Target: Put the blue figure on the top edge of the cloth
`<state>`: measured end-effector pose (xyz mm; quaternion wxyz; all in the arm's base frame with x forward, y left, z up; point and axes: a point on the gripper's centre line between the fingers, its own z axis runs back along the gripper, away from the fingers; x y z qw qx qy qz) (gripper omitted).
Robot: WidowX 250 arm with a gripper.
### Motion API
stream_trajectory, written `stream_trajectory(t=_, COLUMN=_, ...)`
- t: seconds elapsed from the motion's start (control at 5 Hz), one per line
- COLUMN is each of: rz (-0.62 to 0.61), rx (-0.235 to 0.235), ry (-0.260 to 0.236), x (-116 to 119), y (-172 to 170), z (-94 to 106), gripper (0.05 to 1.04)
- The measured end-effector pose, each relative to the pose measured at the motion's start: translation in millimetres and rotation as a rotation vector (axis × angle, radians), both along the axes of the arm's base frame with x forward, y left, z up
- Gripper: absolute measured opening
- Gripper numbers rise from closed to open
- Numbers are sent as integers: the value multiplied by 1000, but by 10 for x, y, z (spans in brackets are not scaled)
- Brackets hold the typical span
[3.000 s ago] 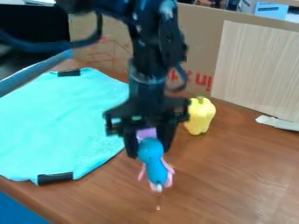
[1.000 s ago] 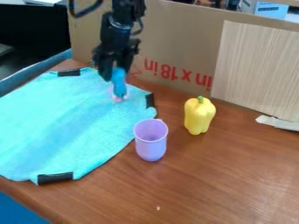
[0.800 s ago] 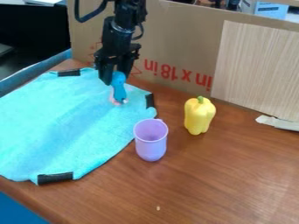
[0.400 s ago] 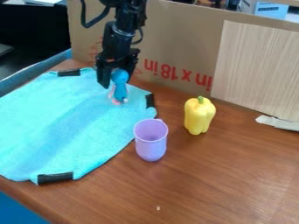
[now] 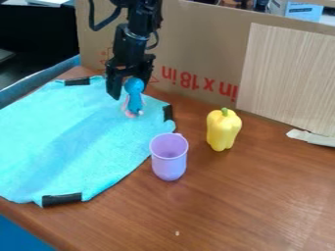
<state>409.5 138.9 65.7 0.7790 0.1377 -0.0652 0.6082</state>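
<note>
The gripper (image 5: 130,89) hangs over the upper right part of the turquoise cloth (image 5: 72,132), its fingers open around the blue figure's head, with a gap on the left side. Between them the blue figure (image 5: 134,100), with pink limbs, appears upright, its lower end at the cloth near the upper edge. The finger on the right of the picture is partly hidden behind the figure's head.
A purple cup (image 5: 169,159) stands by the cloth's right edge, and a yellow pepper (image 5: 223,130) is further right on the wooden table (image 5: 262,196). Behind the gripper rises a cardboard wall (image 5: 190,54). Black clips (image 5: 62,199) hold the cloth.
The gripper has carried the figure from the front of the table up and left to the cloth's upper part, then lowered it. Its fingers have since spread, and the figure has stayed in place.
</note>
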Motion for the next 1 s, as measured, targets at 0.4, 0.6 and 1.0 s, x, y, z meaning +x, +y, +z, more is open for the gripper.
stream_trajectory(t=0.4, rz=-4, rx=-50, ry=-55, x=-16, y=-33, z=324, gripper=1001)
stream_trajectory(t=0.6, rz=-11, rx=-71, ry=-116, x=-38, y=-34, z=609, gripper=1001)
stream_trajectory(t=1.0, rz=-47, rx=-101, ry=-171, x=-325, y=-67, z=1241, gripper=1000)
